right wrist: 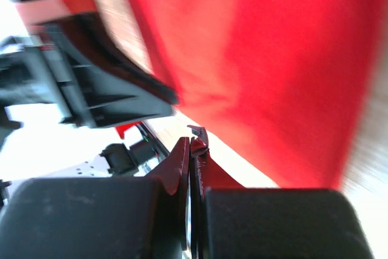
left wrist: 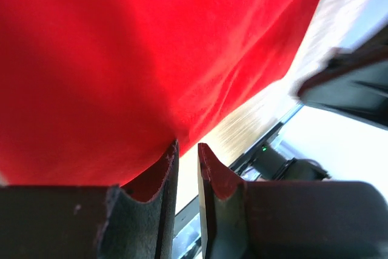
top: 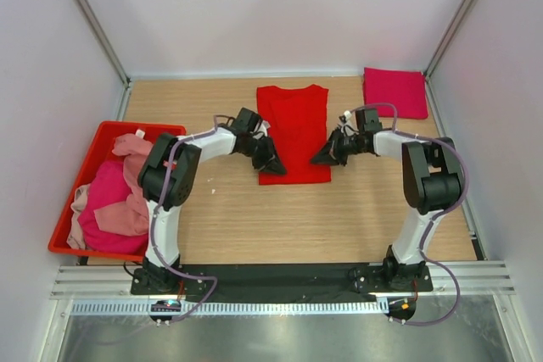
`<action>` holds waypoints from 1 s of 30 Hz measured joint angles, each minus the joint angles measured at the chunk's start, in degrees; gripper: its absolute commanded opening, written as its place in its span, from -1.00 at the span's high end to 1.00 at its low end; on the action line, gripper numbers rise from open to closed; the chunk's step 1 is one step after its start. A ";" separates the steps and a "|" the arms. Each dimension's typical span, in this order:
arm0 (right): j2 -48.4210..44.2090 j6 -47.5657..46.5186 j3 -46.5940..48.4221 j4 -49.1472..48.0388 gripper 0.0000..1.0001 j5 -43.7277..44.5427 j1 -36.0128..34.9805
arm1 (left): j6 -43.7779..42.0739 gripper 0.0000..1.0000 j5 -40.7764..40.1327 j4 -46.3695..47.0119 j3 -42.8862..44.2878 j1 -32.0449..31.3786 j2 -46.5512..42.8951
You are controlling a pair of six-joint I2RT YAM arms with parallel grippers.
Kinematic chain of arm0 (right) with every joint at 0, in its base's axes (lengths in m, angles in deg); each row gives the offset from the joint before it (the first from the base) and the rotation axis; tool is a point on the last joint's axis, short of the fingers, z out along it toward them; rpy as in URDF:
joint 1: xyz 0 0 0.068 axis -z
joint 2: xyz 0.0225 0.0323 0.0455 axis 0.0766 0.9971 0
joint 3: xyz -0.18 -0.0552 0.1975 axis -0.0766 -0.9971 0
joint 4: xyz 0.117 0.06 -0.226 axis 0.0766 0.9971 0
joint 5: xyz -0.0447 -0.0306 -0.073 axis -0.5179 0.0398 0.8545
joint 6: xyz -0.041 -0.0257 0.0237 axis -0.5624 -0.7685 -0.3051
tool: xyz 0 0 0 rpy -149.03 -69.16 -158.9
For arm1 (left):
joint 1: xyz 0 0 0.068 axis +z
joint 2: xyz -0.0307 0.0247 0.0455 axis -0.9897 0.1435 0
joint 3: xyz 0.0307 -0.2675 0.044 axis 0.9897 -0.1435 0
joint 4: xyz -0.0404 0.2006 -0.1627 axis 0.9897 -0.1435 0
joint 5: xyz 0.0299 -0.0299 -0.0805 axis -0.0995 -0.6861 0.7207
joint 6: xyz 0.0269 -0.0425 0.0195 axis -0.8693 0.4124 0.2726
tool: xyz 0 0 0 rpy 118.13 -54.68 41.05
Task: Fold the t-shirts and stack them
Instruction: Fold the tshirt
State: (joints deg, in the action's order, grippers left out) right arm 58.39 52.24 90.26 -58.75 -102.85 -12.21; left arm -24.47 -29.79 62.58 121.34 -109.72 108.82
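Observation:
A bright red t-shirt (top: 293, 129) lies flat mid-table, folded into a long strip. My left gripper (top: 271, 163) is at its near left corner. In the left wrist view the jaws (left wrist: 188, 145) stand a narrow gap apart with nothing between them, the left fingertip at the shirt's hem (left wrist: 121, 59). My right gripper (top: 323, 158) is at the near right corner. In the right wrist view its jaws (right wrist: 190, 140) are pressed together just short of the shirt's edge (right wrist: 273, 59). A folded magenta-crimson t-shirt (top: 395, 92) lies at the back right.
A red plastic bin (top: 72, 209) stands at the left edge, holding crumpled pale pink (top: 136, 158) and magenta (top: 114, 201) shirts. Bare wooden table (top: 288, 226) lies in front of the red shirt. White walls close in the back and sides.

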 measured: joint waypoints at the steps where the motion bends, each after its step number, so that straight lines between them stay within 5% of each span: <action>1: -0.15 -0.22 -1.88 -0.42 0.98 0.02 0.02 | 0.00 0.63 -0.09 0.09 -0.22 -0.57 -0.11; 6: 0.22 -0.46 -11.32 -0.76 0.98 0.39 0.92 | 0.33 0.65 0.11 2.08 -6.60 -1.46 -0.61; 16: -6.03 -0.98 -14.62 1.75 0.98 1.33 2.32 | -1.22 0.59 0.11 -0.22 -11.47 -0.96 -5.95; 21: -7.85 -0.35 -7.74 3.41 0.98 1.31 2.32 | -2.43 0.56 0.31 -5.66 -6.25 -1.11 -7.93; 30: 8.57 4.83 9.84 -4.20 0.98 1.40 2.51 | -3.39 0.58 0.70 -4.04 10.25 4.37 1.79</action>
State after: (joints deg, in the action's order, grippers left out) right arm 66.95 57.07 100.10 -62.94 -101.45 -9.69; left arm -27.86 -29.09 58.54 131.59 -105.34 110.61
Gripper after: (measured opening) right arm 0.035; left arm 0.211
